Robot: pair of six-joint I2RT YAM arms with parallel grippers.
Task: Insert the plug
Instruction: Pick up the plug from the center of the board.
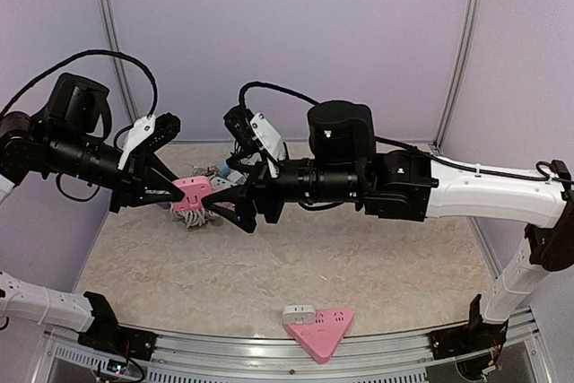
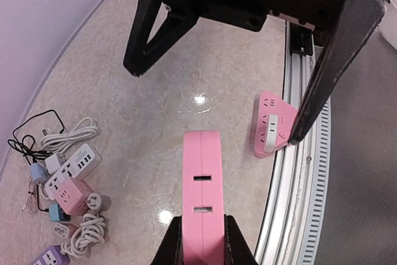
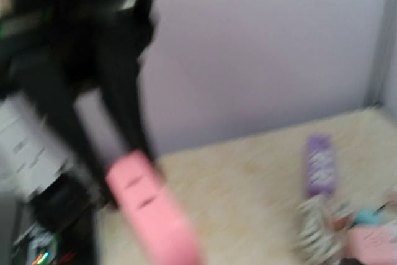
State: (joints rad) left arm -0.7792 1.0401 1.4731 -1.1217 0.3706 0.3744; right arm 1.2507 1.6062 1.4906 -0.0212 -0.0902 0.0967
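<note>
You see the left claw [image 2: 203,221] clamped on the pink socket block [image 2: 201,178]. The right claw [image 1: 226,208] is spread wide, facing that block, apart from it.

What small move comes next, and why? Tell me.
Probably close the open right end effector on the pink socket block to take it from the left one. The left end effector clamps the pink socket block in the air with its slots exposed, and the right holds nothing.
</note>
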